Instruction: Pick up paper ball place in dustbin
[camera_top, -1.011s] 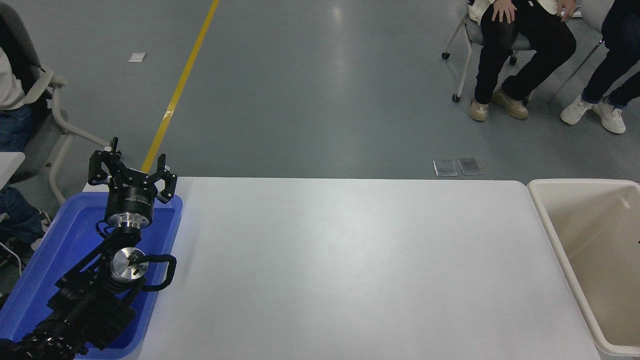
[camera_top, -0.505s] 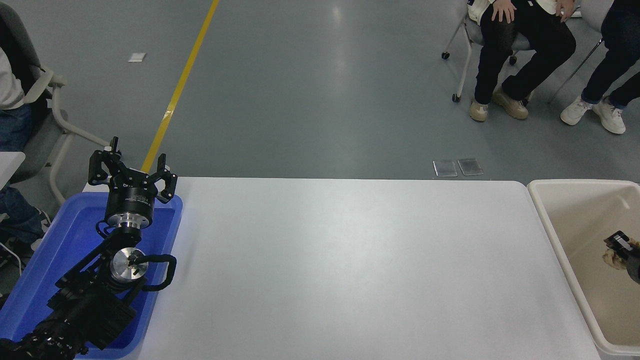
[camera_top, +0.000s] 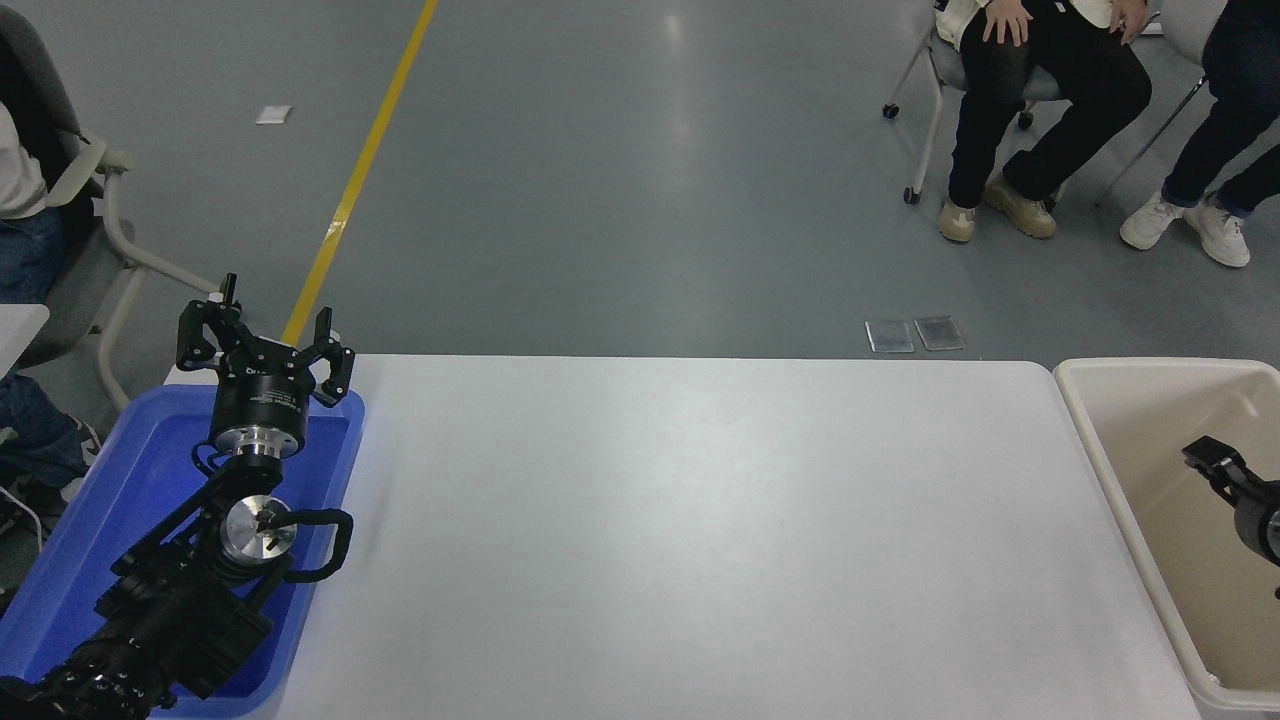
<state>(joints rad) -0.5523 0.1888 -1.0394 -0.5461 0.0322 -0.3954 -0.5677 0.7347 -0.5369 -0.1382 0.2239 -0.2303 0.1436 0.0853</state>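
In the head view, the right gripper (camera_top: 1215, 462) was seen over the dustbin (camera_top: 1090, 425); its jaws' state could not be told. The paper ball, visible at it half a second earlier, was no longer seen. Light, soft and crushable, it would be pinched anywhere. The left gripper (camera_top: 265, 345) was parked open over the blue tray (camera_top: 60, 560).

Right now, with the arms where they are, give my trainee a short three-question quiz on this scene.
1. True or false: the right gripper is over the dustbin.
2. The left gripper is parked by: A. the blue tray; B. the dustbin; C. a chair leg.
3. Short answer: can the paper ball be seen anywhere in view?

Key: 1. True. 2. A. 3. No, it is not visible.
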